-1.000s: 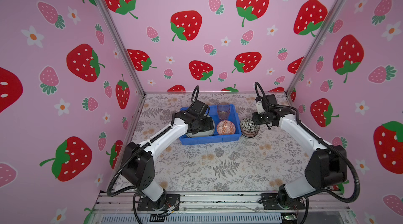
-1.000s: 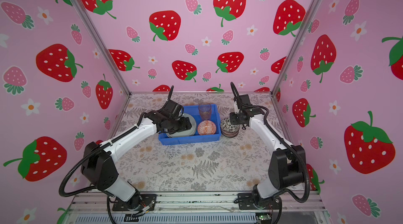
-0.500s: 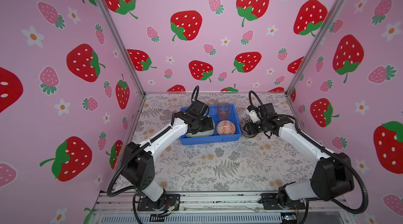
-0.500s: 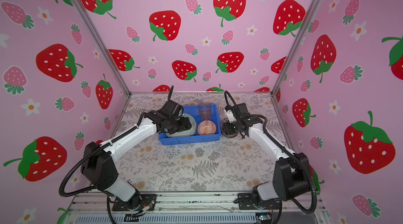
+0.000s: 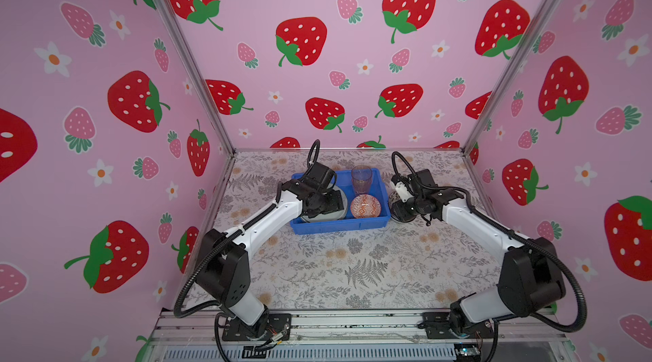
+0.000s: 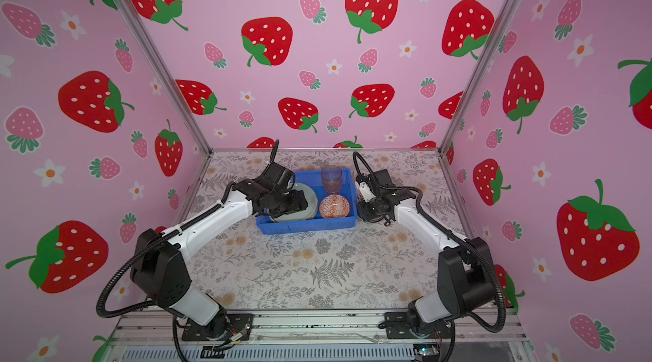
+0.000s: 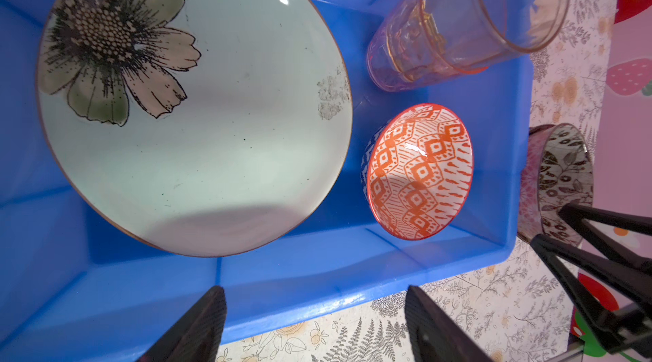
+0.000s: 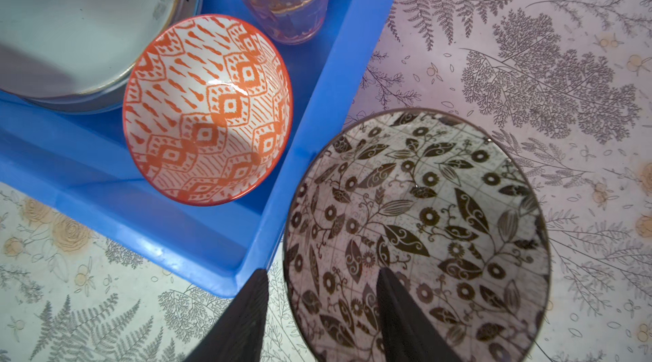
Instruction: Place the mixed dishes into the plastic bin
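Blue bin just beside black-white bowl at 3 o'clock | right gripper parted astride bowl rim | left gripper released above plate | table open at 6 o'clock

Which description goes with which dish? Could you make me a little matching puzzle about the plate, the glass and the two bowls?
Dishes:
1 plate
2 glass
3 orange bowl
4 black-and-white bowl

Descriptions:
A on the table, outside the bin
B see-through, standing upright
C pale green with a dark flower
D in the bin, patterned with diamonds

Pairs: 1-C, 2-B, 3-D, 4-A.
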